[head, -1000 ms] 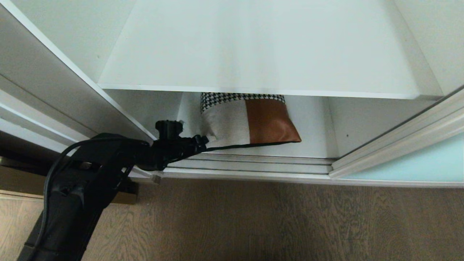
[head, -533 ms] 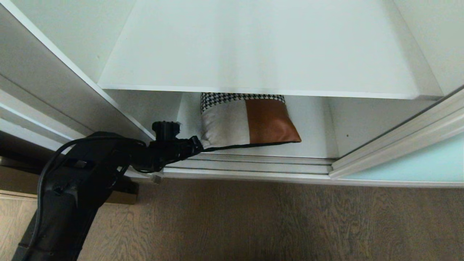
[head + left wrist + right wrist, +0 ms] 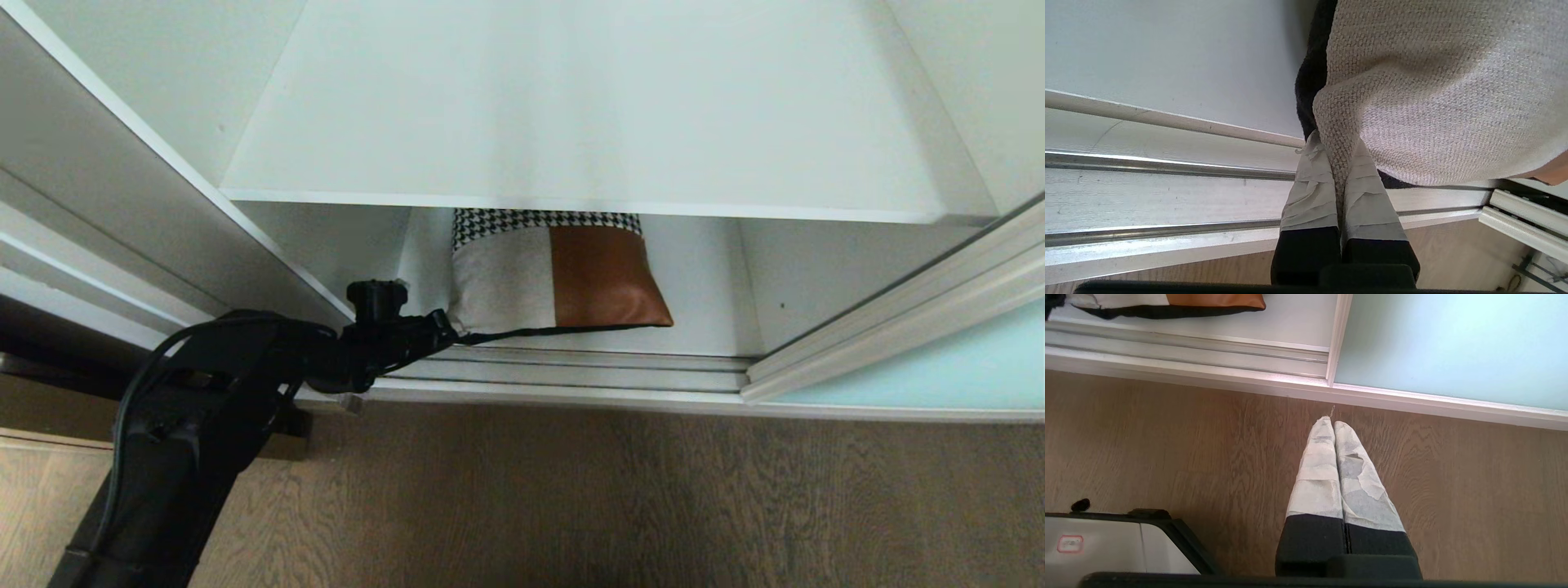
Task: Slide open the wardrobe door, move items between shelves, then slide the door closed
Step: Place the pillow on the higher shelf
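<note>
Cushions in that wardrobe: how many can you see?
1. The cushion sits on the bottom shelf, its corner pinched by the left pincer. The shelf above hides the space behind it.

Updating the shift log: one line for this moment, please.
left gripper: shut on cushion corner | cushion: bottom shelf | right gripper: shut, idle over floor

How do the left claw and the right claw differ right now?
The left claw is shut on a corner of the cushion on the wardrobe's bottom shelf; the right claw is shut on nothing. The left claw reaches over the door track into the wardrobe; the right claw hangs outside over the wood floor, beside the sliding wardrobe door. Both have pale wrapped fingers on black bases.
</note>
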{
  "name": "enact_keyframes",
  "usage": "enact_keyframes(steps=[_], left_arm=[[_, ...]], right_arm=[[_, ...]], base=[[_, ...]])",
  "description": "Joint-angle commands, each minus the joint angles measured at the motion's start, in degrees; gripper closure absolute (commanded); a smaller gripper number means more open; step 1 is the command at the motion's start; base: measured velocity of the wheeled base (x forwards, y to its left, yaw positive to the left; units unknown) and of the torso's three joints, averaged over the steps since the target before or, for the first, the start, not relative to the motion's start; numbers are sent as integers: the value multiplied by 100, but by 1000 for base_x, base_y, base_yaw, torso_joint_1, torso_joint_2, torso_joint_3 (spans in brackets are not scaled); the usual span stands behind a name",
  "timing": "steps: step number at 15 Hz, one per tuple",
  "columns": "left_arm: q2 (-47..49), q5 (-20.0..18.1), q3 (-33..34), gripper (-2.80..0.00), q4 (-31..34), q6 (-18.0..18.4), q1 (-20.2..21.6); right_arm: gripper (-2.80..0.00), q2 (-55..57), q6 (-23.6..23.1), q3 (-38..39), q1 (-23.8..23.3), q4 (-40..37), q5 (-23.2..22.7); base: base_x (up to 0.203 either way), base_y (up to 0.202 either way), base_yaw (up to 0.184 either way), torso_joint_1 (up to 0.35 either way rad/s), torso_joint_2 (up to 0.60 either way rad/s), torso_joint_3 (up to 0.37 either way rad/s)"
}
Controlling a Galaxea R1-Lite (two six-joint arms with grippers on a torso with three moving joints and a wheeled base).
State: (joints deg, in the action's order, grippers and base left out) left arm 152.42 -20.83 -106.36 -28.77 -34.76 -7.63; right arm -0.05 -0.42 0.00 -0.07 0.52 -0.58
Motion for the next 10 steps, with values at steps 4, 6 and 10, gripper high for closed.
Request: enact_keyframes(steps=[4, 6, 10], left_arm=[[-178, -7, 440, 0, 77, -25, -2], [-446, -13, 791, 0, 26, -28, -2], [-558, -25, 1040, 0, -166, -204, -7]], right_arm=[[0, 40, -151, -561, -1, -1070, 111], [0, 574, -38, -1301, 4, -1448, 48], [0, 2558, 785, -2564, -12, -1569, -863]], base=[[0, 0, 0, 0, 0, 0], [0, 0, 0, 0, 0, 0], [0, 0, 0, 0, 0, 0]])
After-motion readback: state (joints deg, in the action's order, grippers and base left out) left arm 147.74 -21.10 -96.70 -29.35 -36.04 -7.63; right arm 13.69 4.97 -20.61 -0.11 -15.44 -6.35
